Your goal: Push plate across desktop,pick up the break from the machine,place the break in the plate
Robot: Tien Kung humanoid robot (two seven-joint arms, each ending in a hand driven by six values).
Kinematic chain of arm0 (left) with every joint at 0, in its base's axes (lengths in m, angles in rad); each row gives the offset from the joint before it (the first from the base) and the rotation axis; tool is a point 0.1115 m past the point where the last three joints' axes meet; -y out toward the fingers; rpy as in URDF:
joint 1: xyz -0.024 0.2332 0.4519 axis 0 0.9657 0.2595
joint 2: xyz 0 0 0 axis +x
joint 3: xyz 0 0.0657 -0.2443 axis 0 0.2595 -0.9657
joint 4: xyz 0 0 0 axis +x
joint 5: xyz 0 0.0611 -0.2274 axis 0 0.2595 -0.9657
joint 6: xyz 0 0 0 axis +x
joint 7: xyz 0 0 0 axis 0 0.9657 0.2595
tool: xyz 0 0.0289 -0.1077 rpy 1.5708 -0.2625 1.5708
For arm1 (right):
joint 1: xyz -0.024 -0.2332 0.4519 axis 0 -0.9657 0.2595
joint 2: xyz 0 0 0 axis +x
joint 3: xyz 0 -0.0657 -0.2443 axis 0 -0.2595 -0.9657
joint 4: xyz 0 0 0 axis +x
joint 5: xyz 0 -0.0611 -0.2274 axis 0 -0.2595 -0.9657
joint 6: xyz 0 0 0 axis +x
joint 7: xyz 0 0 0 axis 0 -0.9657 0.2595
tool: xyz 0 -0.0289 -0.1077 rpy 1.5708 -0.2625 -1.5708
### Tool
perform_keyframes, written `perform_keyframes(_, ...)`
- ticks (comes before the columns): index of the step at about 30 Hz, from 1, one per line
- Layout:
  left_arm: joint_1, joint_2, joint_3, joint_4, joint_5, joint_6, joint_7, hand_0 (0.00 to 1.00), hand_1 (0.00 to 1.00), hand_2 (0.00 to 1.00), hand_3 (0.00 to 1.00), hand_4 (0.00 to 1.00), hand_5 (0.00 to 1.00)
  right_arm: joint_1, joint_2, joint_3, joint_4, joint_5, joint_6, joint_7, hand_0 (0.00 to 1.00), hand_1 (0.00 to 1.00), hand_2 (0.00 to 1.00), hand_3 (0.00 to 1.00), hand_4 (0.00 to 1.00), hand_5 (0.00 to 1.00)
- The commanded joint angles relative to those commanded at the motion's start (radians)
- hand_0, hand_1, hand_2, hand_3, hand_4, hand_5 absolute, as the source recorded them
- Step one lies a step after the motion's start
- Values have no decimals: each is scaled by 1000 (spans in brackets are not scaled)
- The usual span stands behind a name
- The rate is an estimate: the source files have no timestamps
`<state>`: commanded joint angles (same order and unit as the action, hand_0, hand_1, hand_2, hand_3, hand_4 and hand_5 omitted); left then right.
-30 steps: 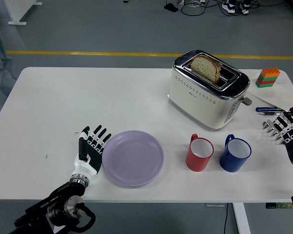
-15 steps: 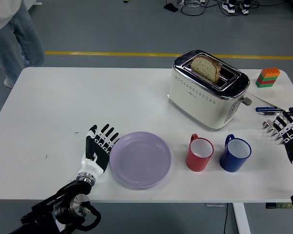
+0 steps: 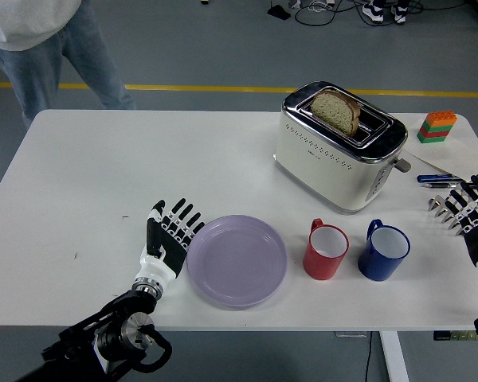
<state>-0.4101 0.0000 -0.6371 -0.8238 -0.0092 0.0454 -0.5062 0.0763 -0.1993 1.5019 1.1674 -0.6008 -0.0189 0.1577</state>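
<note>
The likeliest trouble, as I judge it, is the plate (image 3: 237, 260) running into the red mug (image 3: 327, 251) standing just beyond it on the side away from the left hand (image 3: 169, 236); a push carried too far along this line would be knocking the mug, and perhaps the blue mug (image 3: 384, 252) beside that. A second risk is the plate turning or slipping off the fingertips, since the contact is sitting at one edge only.

The left hand is lying low on the surface (image 3: 143, 167), palm turned sideways toward the plate, fingers spread and straight, released and grasping nothing, with its fingertips touching the plate's near rim. Its forearm is coming up from below the near edge.

The right hand (image 3: 468, 212) is resting apart at the far side, fingers extended and holding nothing.

The bread (image 3: 336, 111) is standing upright in the toaster (image 3: 338, 147), well beyond the plate from the left hand.
</note>
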Motion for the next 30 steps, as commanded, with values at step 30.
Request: perform_keyframes(30, 77, 46, -208, -140, 228, 118, 4, 770, 803, 866, 830, 589, 998, -4, -13, 13, 14, -6, -5, -2, 851, 801, 847, 838, 602, 492)
